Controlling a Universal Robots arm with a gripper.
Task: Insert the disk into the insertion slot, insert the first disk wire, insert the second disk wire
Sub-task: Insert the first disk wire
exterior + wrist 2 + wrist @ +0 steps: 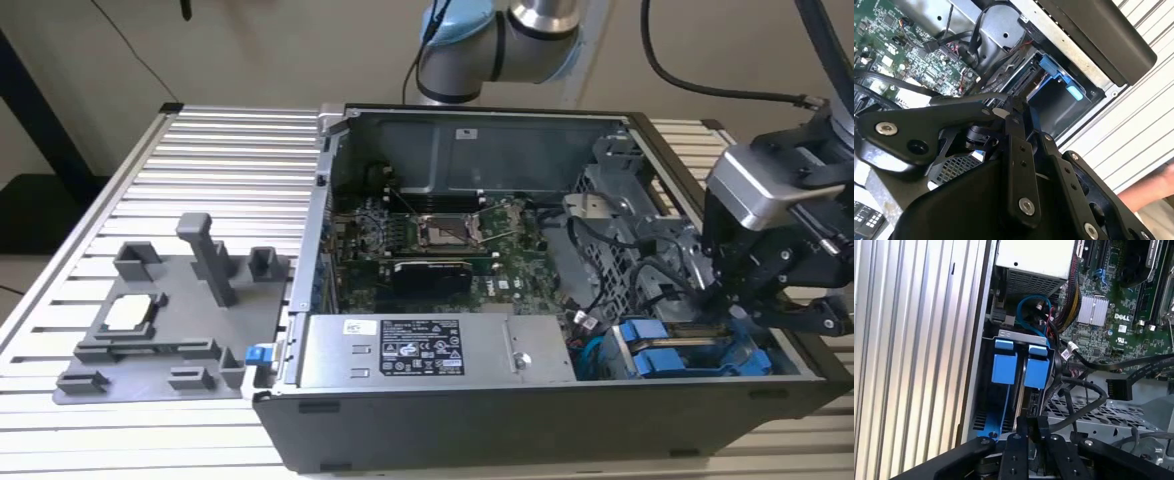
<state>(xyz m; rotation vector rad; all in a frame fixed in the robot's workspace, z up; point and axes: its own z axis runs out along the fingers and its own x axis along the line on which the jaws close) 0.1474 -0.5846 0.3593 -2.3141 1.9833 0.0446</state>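
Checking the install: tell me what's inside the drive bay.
Two blue carriers sit side by side in the bay. The claw covers their far ends, so any plugs there are hidden.

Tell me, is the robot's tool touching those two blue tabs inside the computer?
Apart. In the first wrist view the tool sits clear of the blue tab by the case wall and its neighbour; a dark gap shows between.

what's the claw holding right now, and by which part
It cannot be told. The claw is down at the drive bay beside the two blue carriers, among black wires; any hold is hidden.
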